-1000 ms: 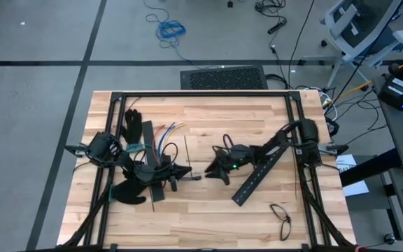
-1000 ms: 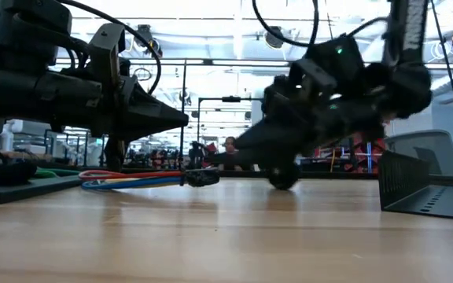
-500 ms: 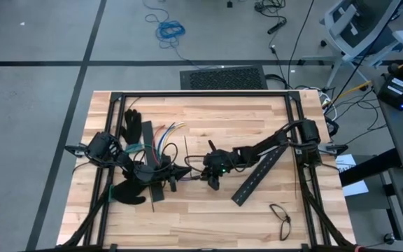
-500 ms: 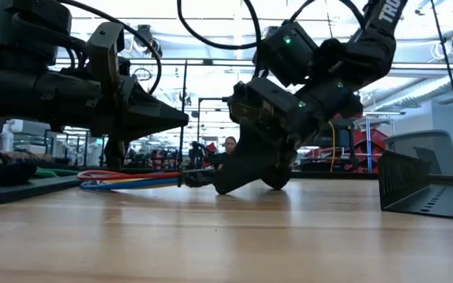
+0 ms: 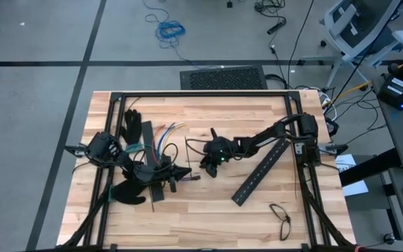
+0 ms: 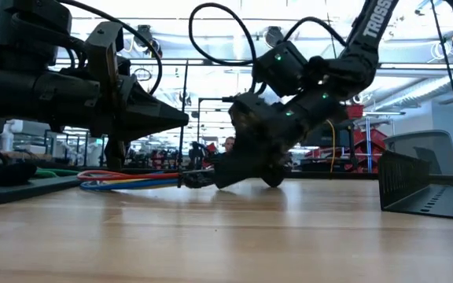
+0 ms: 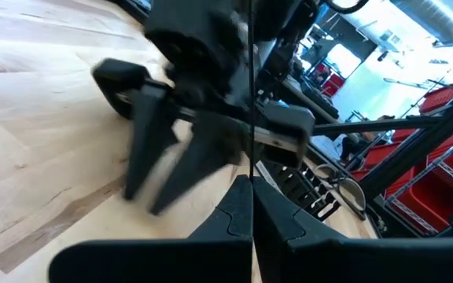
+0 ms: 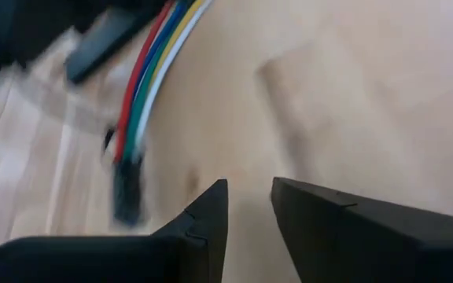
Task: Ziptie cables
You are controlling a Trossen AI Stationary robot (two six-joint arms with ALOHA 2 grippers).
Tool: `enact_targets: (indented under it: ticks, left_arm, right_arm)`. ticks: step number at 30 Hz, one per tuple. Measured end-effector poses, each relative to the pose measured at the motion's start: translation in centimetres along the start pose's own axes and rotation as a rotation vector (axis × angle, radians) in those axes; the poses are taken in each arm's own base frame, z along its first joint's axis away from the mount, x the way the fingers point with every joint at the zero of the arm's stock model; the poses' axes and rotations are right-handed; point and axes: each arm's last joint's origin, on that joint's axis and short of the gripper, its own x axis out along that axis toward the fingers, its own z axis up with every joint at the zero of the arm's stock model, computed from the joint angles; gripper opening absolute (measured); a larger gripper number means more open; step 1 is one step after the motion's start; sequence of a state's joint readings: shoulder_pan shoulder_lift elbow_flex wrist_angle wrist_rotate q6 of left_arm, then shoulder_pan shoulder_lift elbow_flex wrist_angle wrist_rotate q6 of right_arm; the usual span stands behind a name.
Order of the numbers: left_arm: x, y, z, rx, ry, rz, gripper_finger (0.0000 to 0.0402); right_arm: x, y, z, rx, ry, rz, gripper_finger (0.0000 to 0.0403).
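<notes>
The left gripper (image 5: 182, 170) is fully closed, its fingertips low over the table (image 5: 208, 210); from above, its arm hides part of the cables (image 5: 161, 140). The cables lie flat at the table's left; their connector end (image 8: 127, 189) is blurred. The right gripper (image 5: 205, 165) stands near that end, fingers (image 8: 203, 224) slightly parted, holding nothing. Bare wood lies open toward the near edge.

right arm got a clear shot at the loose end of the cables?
Probably yes. The right gripper sits low beside the cables, fingers slightly apart, with bare table between. The left gripper is closed above the bundle, not holding it.
</notes>
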State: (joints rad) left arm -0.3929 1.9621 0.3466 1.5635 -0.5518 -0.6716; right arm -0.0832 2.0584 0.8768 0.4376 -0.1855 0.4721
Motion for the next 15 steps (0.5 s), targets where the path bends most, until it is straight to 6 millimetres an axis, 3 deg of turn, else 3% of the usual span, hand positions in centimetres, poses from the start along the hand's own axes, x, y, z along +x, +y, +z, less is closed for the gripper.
enact_targets:
  ticks: [11,15]
  left_arm:
    - [0.0,0.0,0.0,-0.001,-0.001,0.001,0.0]
    - [0.0,0.0,0.0,-0.003,-0.001,0.001,0.0]
  right_arm:
    - [1.6,1.6,-0.9,-0.014,-0.034,0.107,0.01]
    - [2.2,1.1,-0.1,0.06,-0.067,0.321,0.0099]
